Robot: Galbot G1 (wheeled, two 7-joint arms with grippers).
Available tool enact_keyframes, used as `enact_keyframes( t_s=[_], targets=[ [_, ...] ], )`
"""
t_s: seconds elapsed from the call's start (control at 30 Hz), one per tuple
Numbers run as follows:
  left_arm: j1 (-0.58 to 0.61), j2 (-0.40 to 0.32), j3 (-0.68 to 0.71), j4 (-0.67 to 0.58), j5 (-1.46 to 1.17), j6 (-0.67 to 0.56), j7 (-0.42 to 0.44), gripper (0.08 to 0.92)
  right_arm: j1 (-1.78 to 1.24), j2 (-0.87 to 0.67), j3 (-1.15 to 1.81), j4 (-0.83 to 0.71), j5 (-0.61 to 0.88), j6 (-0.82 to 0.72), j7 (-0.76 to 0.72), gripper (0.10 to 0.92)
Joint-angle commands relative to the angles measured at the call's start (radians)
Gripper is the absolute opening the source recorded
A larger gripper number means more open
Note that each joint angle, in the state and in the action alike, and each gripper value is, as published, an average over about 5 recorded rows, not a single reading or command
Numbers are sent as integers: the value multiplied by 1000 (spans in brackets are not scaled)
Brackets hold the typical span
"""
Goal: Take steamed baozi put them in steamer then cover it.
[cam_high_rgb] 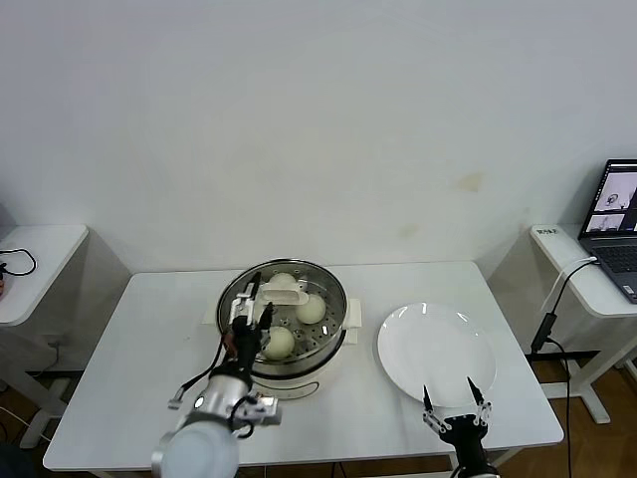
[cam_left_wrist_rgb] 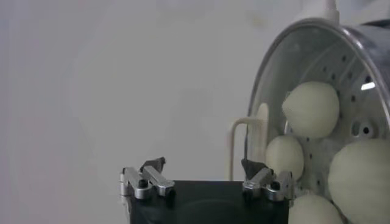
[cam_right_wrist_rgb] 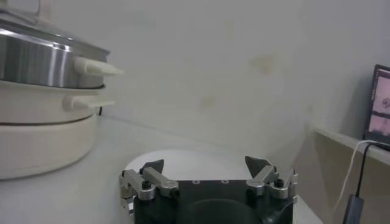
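Note:
The steamer [cam_high_rgb: 332, 317] stands at the table's middle on its cream-white base [cam_high_rgb: 299, 383]. The clear glass cover [cam_high_rgb: 320, 282] lies on it, its bar handle [cam_high_rgb: 286, 293] up. Through the glass I see three baozi [cam_high_rgb: 312, 309] in the head view. The left wrist view shows four baozi [cam_left_wrist_rgb: 311, 109] and the handle [cam_left_wrist_rgb: 241, 145]. My left gripper [cam_high_rgb: 257, 299] is open and empty above the cover's left part, beside the handle; it also shows in the left wrist view [cam_left_wrist_rgb: 203, 165]. My right gripper [cam_high_rgb: 449, 390] is open and empty by the table's front edge; the right wrist view [cam_right_wrist_rgb: 204, 163] shows it too.
A flat white plate [cam_high_rgb: 436, 351] lies bare to the right of the steamer, just beyond my right gripper. A side table with a laptop [cam_high_rgb: 619, 224] and a hanging cable stands at the right. Another small table [cam_high_rgb: 35, 261] stands at the left.

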Motion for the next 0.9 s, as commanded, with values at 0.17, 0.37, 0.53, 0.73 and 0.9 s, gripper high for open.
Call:
enact_keyframes(
  t_s=[0.17,0.37,0.53,0.73,0.9],
  targets=[
    [407,80,-441,29,-1235,-448,-332,823,-7,-38,5,-1,18,-14,-6,823],
    [533,59,-437,93,-1574,-450,-339,823,-25,-74,3,12,46,-10,-22,823],
    [594,21,-419,86,-1582,-459,-346,823,-60,-112,4,44,119,-67,-56,823],
    [638,2,-416,64,-1578,-466,-344,823,-108,-126,9,84,187,-121,-106,823],
    [661,2,-426,56,-1575,-470,-294,823,-122,-125,12,116,231,-146,-128,823]
  ],
)
